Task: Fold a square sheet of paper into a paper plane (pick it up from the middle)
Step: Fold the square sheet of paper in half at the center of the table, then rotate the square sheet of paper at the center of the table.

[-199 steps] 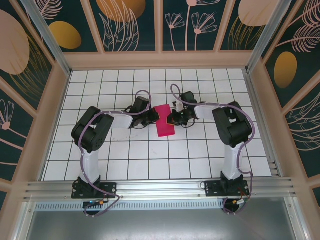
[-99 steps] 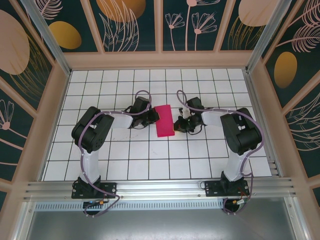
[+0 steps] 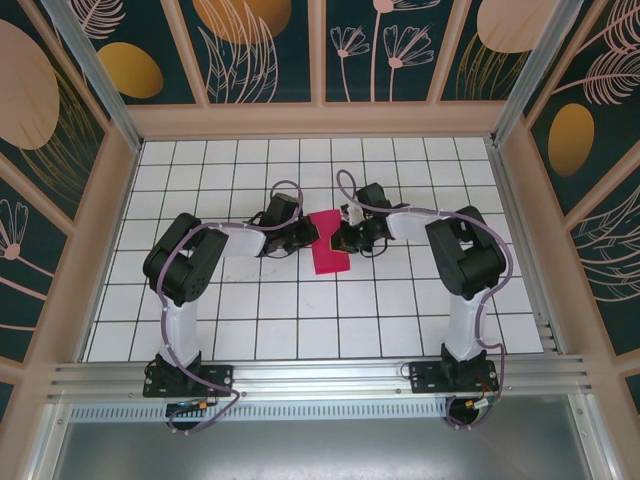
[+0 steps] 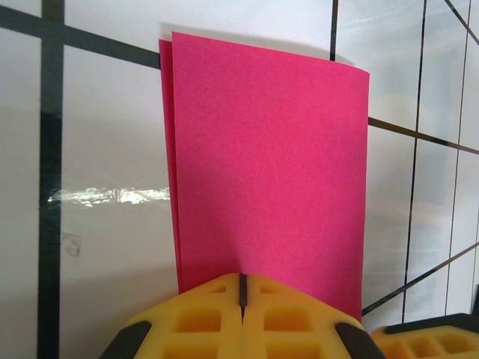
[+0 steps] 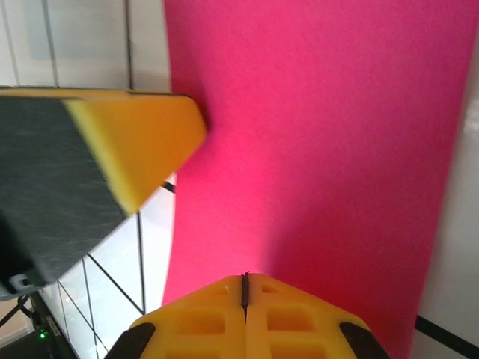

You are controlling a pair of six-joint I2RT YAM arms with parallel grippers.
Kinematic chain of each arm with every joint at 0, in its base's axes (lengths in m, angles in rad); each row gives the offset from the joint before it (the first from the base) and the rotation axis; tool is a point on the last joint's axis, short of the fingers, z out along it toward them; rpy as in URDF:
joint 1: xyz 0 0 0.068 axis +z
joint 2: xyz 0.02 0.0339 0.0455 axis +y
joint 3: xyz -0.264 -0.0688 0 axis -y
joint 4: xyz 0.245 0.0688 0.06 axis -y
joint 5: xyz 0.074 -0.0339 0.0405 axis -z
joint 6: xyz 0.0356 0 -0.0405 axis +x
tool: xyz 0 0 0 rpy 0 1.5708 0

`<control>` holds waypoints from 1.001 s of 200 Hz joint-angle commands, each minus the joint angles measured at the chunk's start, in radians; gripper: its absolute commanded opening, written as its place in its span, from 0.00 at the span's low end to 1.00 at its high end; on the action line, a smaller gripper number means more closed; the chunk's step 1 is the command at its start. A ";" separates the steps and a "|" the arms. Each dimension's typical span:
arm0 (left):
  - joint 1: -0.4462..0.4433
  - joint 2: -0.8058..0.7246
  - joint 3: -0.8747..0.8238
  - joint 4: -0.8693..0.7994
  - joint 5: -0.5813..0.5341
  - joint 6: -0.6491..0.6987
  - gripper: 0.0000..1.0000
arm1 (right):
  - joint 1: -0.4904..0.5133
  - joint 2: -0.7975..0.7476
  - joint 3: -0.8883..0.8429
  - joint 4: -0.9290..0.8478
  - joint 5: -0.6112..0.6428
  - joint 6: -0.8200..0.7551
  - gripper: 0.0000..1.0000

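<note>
The square sheet of paper, folded into a rectangle, lies flat on the grid table between both claws. The left wrist view reveals two offset layers ahead of the left gripper, whose jaws are together and empty at the sheet's near edge. The right wrist view shows the right gripper likewise closed on the opposite edge.

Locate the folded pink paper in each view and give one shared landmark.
Top external: pink paper mid-frame, between both pairs of jaws.
Left wrist: pink paper fills the middle, above shut jaws.
Right wrist: pink paper covers centre and right, above shut jaws.
Shared landmark: black grid lines.
</note>
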 commanded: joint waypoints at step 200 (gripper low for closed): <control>0.000 -0.126 0.065 -0.137 -0.008 0.095 0.05 | 0.001 -0.252 -0.130 -0.031 0.224 0.056 0.00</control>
